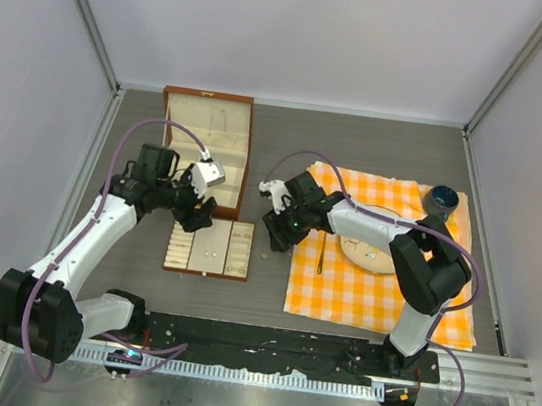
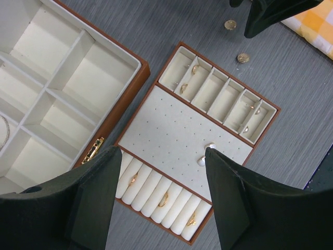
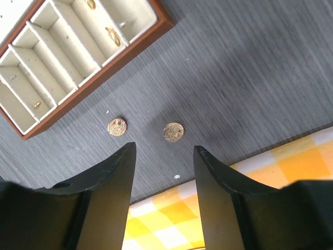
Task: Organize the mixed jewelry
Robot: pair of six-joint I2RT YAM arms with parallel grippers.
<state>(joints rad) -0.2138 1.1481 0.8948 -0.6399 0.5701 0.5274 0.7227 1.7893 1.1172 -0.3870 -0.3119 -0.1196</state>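
Note:
Two gold disc studs (image 3: 117,126) (image 3: 173,132) lie on the grey table between the tray and the cloth. My right gripper (image 3: 164,151) hovers open just short of them, nothing between its fingers. The left gripper (image 2: 164,151) hangs open and empty over the brown cream-lined tray (image 2: 270,110). That tray holds gold rings (image 2: 164,199) in its roll slots, two pearl studs (image 2: 209,147) on the dotted pad, and small gold pieces (image 2: 194,69) in its compartments. A thin silver bracelet (image 2: 5,130) lies in the open wooden box (image 2: 122,99). From above, the left gripper (image 1: 199,215) and right gripper (image 1: 279,237) flank the tray (image 1: 206,271).
A yellow checkered cloth (image 1: 319,291) lies to the right, carrying a plate (image 1: 347,250) and cutlery. A dark cup (image 1: 443,198) stands at its far corner. The wooden box (image 1: 164,138) sits behind the tray. Walls enclose the table on three sides.

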